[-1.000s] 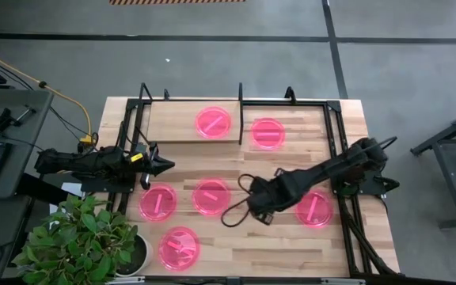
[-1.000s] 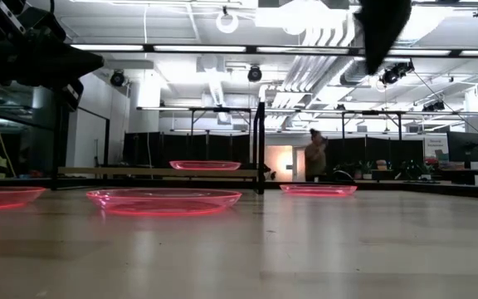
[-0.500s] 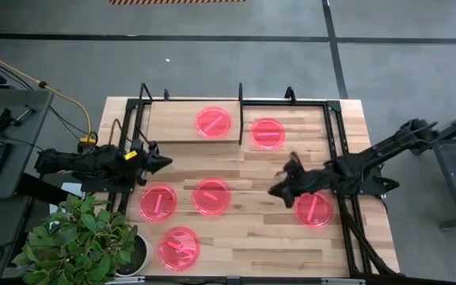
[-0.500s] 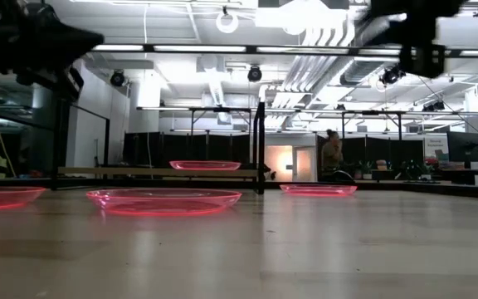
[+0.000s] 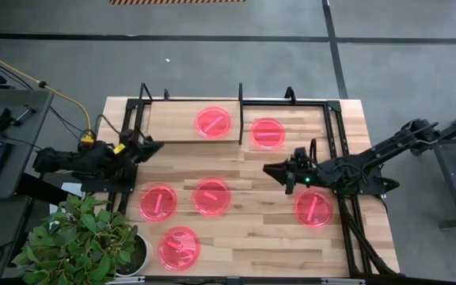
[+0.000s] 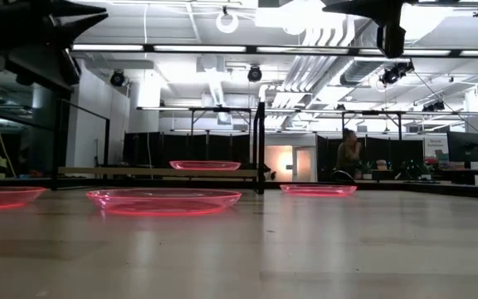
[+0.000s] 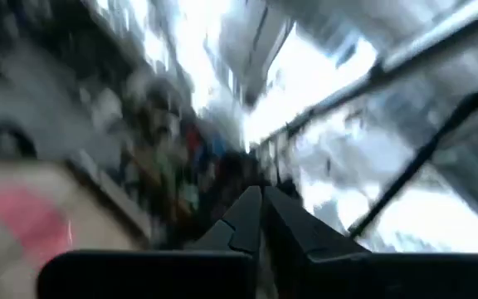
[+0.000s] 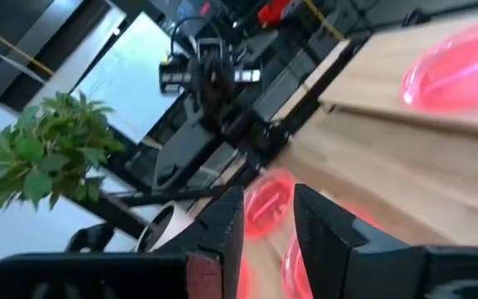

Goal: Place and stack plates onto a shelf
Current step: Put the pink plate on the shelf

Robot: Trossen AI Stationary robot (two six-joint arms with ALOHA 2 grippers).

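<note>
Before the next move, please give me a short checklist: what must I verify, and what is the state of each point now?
1. Shelf has free room: ok, one plate on the shelf, bare board beside it.
2. Right gripper carries nothing: ok.
3. Right fingers open: cannot tell; narrow gap.
4. Left gripper out of the way: ok, at the table's left edge, shut.
5. Nearest plate unobstructed: ok, flat on the table.

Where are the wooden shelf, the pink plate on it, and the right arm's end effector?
Light-wood shelf board point(image 5: 172, 127): high view, bare wood.
Translucent pink plate point(image 5: 214, 123): high view, centre.
Right end effector point(image 5: 268, 170): high view, fingertips.
</note>
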